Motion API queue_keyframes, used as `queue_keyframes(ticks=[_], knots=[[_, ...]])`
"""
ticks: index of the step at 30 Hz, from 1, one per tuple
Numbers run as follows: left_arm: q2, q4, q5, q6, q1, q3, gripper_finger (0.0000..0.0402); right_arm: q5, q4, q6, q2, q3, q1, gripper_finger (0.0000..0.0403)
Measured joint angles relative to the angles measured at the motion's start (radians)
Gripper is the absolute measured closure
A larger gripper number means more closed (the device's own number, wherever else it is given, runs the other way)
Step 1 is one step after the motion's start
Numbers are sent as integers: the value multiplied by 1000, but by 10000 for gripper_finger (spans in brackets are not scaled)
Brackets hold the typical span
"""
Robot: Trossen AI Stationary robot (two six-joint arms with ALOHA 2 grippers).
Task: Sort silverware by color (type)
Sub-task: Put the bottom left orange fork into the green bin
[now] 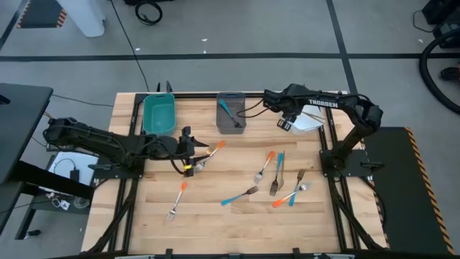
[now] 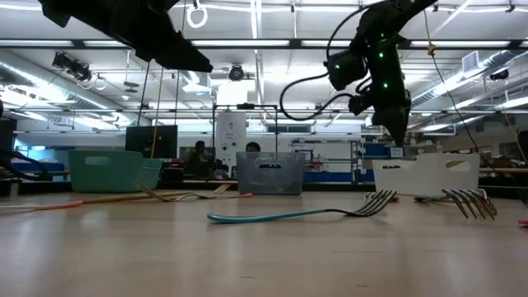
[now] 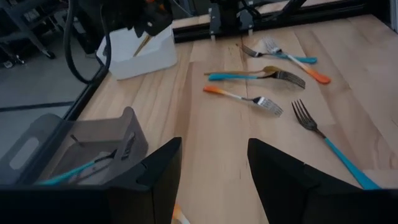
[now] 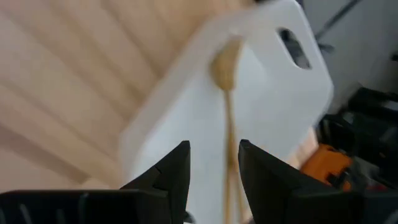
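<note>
Surface: wooden table (image 1: pixel 215 216), eight forks (image 1: pixel 279 183) unsorted.
Binned: blue fork in grey bin (image 1: pixel 231 124); tan fork in white bin (image 4: pixel 273 93).
Right gripper (image 4: pixel 214 163): fingers spread above white bin.
Left gripper (image 3: pixel 213 163): fingers spread, empty.

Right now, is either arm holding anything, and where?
Left end effector: nothing. Right end effector: slim golden-tan fork by its handle, tine end over the white plastic bin; gripped or released, unclear.

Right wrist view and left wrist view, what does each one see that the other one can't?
Only the right wrist view shows the handle slot in the white bin. Only the left wrist view shows the grey bin holding a blue fork, and loose forks on the table, beyond the open left end effector. Both show the white bin and a golden fork at it.
</note>
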Motion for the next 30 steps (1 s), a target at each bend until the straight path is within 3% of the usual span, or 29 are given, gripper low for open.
queue_keyframes(ticks=[10, 17, 25, 30], knots=[[0, -133, 41, -198, 0, 0, 209, -18, 56, 27, 0, 0, 176, 261], [0, -182, 44, -305, 0, 0, 209, -24, 187, 29, 0, 0, 266, 261], [0, -220, 48, -393, 0, 0, 209, -205, 330, 53, 0, 0, 340, 263], [0, -313, 85, -478, 0, 0, 209, -229, 442, 55, 0, -1, 407, 265]])
